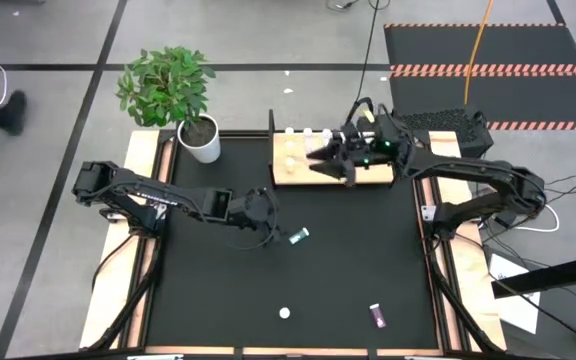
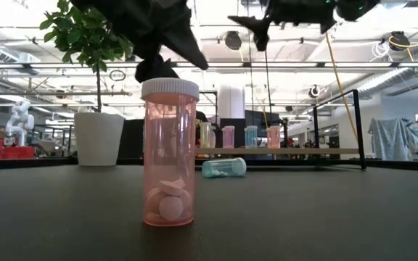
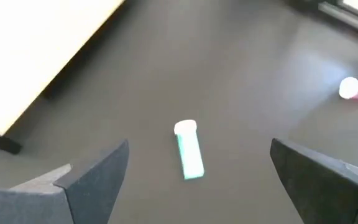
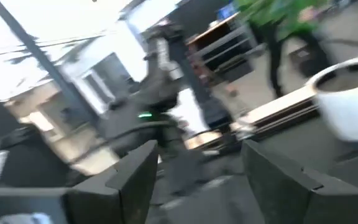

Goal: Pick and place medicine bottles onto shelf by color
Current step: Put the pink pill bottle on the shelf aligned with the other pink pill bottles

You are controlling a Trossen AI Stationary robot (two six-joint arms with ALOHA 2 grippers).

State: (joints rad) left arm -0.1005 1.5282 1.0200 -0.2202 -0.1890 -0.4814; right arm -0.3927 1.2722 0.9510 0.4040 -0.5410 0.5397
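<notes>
A teal bottle (image 1: 299,236) lies on its side on the black table, white cap toward the far side (image 3: 189,149). My left gripper (image 1: 273,228) hovers open just left of it; in the left wrist view its fingers (image 3: 98,171) stand wide on either side without touching. My right gripper (image 1: 318,162) hangs open and empty above the light-wood shelf (image 1: 378,172), where several bottles (image 2: 228,136) stand in a row along the far edge. A pink bottle (image 2: 169,152) stands upright near the front edge, and a magenta bottle (image 1: 378,316) lies to its right.
A white pot with a green plant (image 1: 200,138) stands at the far left corner, left of the shelf. The shelf's thin black frame (image 2: 357,130) rises at its right end. Bare black table lies between the teal bottle and the two front bottles.
</notes>
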